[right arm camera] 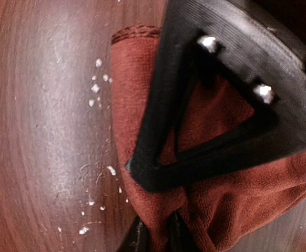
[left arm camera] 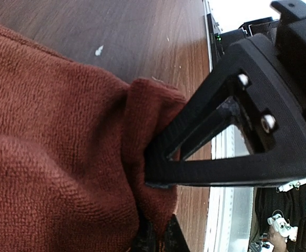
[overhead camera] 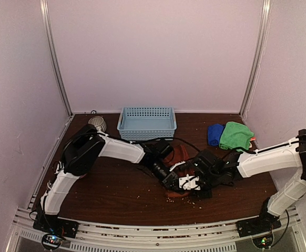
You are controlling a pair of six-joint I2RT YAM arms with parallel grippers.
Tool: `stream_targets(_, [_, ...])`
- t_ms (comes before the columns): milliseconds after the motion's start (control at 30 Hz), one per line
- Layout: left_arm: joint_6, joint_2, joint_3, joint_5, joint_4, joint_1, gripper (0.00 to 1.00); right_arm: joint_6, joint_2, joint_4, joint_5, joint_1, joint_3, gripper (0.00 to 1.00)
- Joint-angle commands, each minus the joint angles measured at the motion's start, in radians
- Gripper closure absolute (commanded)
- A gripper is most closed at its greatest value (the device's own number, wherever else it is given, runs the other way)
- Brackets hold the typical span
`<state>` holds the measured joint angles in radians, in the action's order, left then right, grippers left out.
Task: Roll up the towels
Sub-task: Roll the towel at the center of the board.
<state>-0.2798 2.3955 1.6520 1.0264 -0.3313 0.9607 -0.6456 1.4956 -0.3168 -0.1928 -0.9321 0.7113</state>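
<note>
Claws (left arm camera: pixel 150 210) (right arm camera: pixel 148 207) (two) pinch one rust-red towel (left arm camera: pixel 53 147).

1. The basket (overhead camera: pixel 146 137) stands at the back middle of the desk (overhead camera: pixel 116 194).
2. A bowl (overhead camera: pixel 97 124) sits just left of the basket, near the back-left corner.
3. Two towels lie side by side at the back right, touching: the inner towel (overhead camera: pixel 214 134) on the left and the outer towel (overhead camera: pixel 236 135) on the right.
4. The centre towel (overhead camera: pixel 180 155) lies on the desk before the basket, slightly to the right.
5. The left hand (overhead camera: pixel 167 177) reaches it from the left and the right hand (overhead camera: pixel 191 182) from the right; each has a fold of it between its fingers.
6. Crumbs (right arm camera: pixel 95 88) lie on the desk beside this towel.
</note>
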Motion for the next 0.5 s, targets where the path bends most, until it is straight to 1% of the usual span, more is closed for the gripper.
stream_targets(0, [-0.011,-0.050,-0.064,-0.039,-0.030,-0.002,1.00,0.001,0.012,-0.102,-0.001,-0.007,0.040,0.92])
stream_targets(100, [-0.038,-0.120,-0.136,-0.034,-0.030,-0.001,1.00,0.004,0.026,-0.250,-0.083,-0.006,0.106,0.97])
stream_targets(200, [-0.098,-0.189,-0.225,-0.008,0.024,0.000,1.00,0.011,0.038,-0.391,-0.183,-0.005,0.180,0.99])
stream_targets(267, [-0.125,-0.209,-0.267,-0.007,0.035,0.000,1.00,0.011,0.056,-0.460,-0.215,-0.006,0.212,1.00])
stream_targets(467, [-0.153,-0.180,-0.301,-0.044,0.084,0.000,1.00,-0.029,0.196,-0.539,-0.297,0.027,0.275,1.00])
